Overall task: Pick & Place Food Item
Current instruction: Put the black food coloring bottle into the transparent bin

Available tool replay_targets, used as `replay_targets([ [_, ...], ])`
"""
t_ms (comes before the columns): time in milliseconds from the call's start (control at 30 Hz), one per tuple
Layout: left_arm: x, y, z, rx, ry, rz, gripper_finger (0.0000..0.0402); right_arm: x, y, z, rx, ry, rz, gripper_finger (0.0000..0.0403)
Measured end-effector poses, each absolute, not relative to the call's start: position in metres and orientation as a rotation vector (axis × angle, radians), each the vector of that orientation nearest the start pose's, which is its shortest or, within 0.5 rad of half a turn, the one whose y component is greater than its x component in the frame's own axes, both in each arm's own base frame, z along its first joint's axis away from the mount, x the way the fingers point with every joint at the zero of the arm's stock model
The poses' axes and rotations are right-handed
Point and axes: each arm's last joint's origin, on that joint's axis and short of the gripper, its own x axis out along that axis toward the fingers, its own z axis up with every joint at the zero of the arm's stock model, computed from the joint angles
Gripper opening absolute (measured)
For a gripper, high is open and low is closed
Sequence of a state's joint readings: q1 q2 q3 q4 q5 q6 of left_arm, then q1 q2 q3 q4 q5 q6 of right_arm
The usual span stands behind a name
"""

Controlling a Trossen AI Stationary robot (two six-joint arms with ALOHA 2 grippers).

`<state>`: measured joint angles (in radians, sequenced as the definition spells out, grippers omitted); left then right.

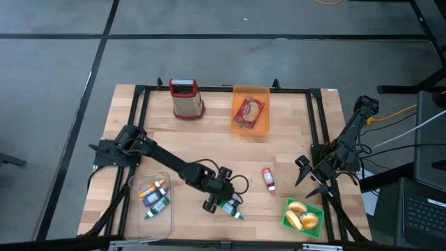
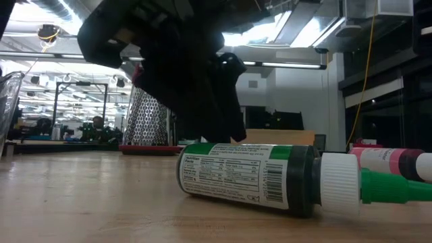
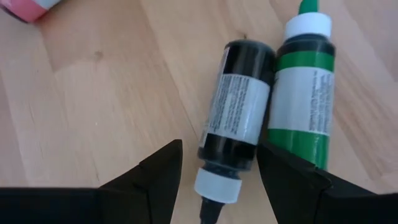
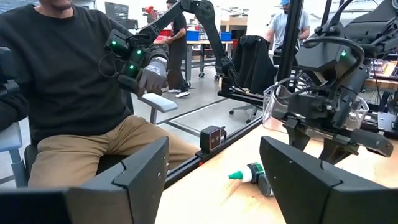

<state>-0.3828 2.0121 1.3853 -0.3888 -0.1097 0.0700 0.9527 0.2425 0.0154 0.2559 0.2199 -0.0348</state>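
Presently, left gripper (image 3: 214, 171) stands half open, fingers straddling black bottle (image 3: 237, 118) beside green bottle (image 3: 301, 99); right gripper (image 1: 310, 178) waits wide open.

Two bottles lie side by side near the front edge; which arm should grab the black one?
Left. The left gripper is already lowered over the black bottle, open fingers straddling its cap end, with the green bottle lying alongside. The right gripper waits open at the table's right side, well away from both.
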Motion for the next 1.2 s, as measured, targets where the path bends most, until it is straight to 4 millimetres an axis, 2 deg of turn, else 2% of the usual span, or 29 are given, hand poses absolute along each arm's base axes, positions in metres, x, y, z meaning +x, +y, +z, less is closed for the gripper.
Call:
replay_targets([
  [367,0.389,-0.151,0.163,0.302,0.968,-0.297,0.0202,0.070,0.088,0.173,-0.018,-0.035,0.732,0.0256],
  [667,0.390,-0.137,0.156,0.286,0.996,-0.271,0.0200,0.070,0.088,0.173,-0.019,-0.035,0.732,0.0256],
  [1000,0.391,-0.136,0.156,0.289,0.986,-0.291,0.0196,0.070,0.088,0.173,-0.019,-0.036,0.732,0.0256],
  [1200,0.394,-0.138,0.136,0.293,1.026,-0.318,0.0196,0.070,0.088,0.173,-0.020,-0.036,0.732,0.0255],
])
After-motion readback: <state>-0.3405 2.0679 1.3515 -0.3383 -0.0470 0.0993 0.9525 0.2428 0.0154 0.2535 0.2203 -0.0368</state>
